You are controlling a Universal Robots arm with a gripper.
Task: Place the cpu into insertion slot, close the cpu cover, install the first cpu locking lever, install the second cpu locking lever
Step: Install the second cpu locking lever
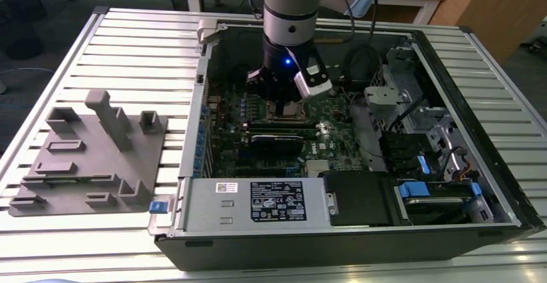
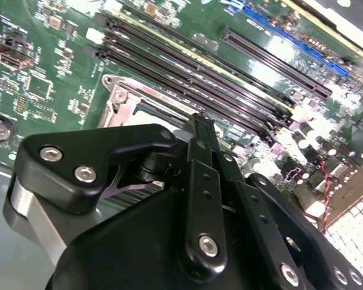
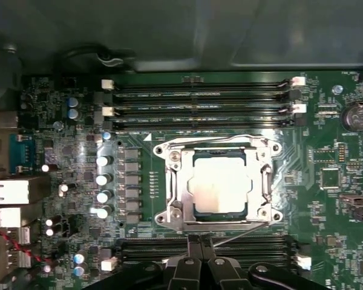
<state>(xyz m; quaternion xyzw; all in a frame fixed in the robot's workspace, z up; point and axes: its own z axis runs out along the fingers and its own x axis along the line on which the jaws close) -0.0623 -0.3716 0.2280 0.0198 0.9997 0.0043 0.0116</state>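
Observation:
In the first wrist view the cpu (image 3: 221,184), with its silvery top, lies flat in the insertion slot (image 3: 221,158), whose dark edge shows around it. The cpu cover (image 3: 176,181), a silver frame, lies down over the chip. One thin wire lever (image 3: 212,140) runs along one side of the socket. Another wire lever (image 3: 242,232) runs slanted on the opposite side, close to my fingertips. My gripper (image 3: 199,241) hovers at that edge of the socket, shut, with nothing visible between its fingers. In the second wrist view the gripper (image 2: 199,121) points at the socket corner (image 2: 118,99). In the exterior view the gripper (image 1: 286,100) hangs over the socket.
Long black memory slots (image 3: 199,90) flank the socket on two sides. A row of capacitors (image 3: 103,181) stands beside it. The open computer case (image 1: 205,104) walls in the board, with a black card (image 1: 278,139) and power supply (image 1: 256,200) nearer the front. A grey fixture (image 1: 86,155) lies at the exterior view's left.

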